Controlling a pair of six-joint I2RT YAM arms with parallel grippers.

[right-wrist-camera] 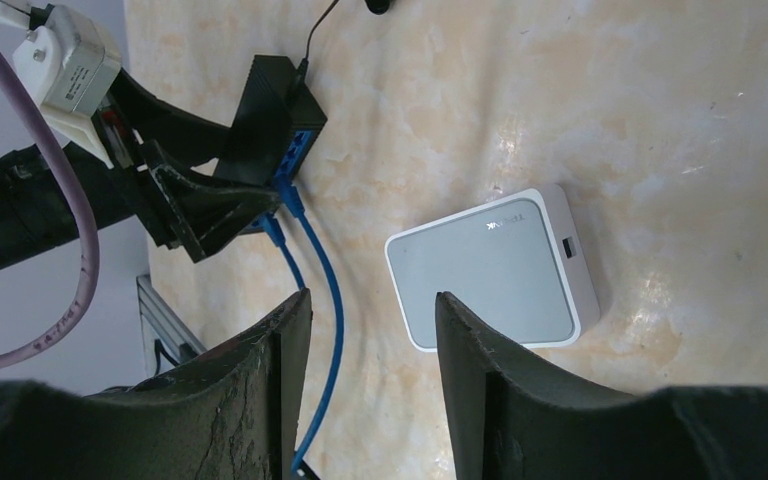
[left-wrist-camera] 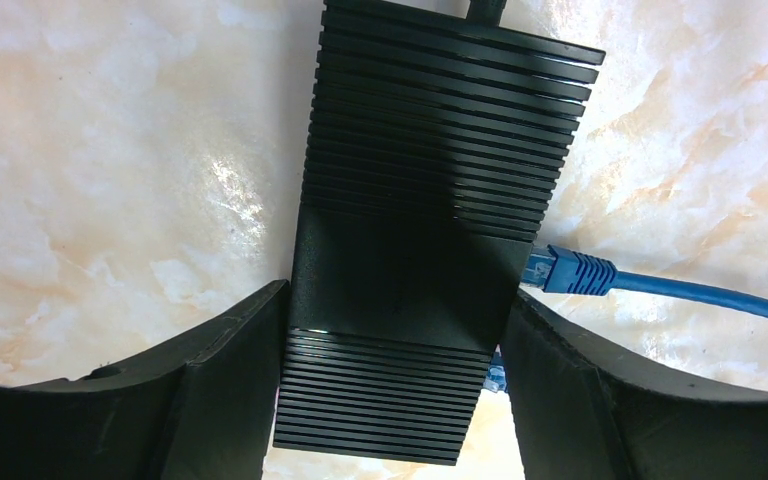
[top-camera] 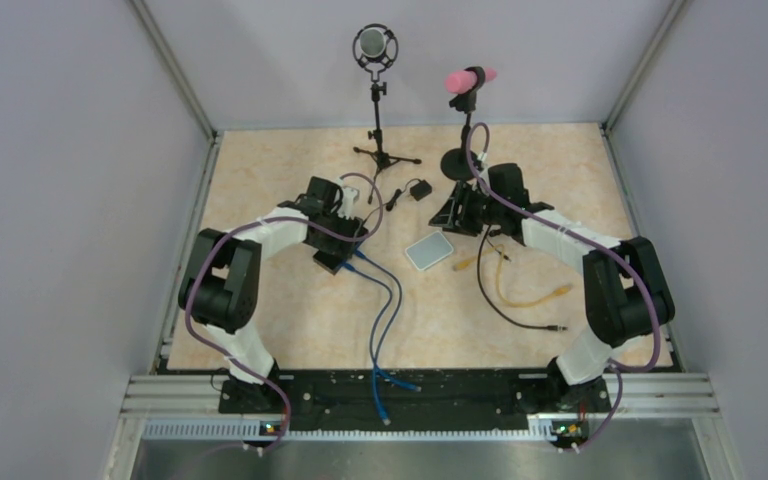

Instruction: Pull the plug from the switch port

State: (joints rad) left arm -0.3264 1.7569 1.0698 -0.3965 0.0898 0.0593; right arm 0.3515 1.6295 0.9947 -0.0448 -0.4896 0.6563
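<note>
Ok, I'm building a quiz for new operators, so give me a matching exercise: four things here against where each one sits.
1 black switch
2 blue plug
3 white box
4 yellow cable

A lying loose, unplugged
B between the left gripper's fingers
C seated in the switch's side
D lying flat ahead of the right gripper

Pairs: 1-B, 2-C, 3-D, 4-A

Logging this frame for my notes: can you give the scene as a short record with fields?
left claw: closed on the sides of the black switch
right claw: open, empty, hovering near the white box
blue plug: seated in the switch port
task state: plug not yet pulled
</note>
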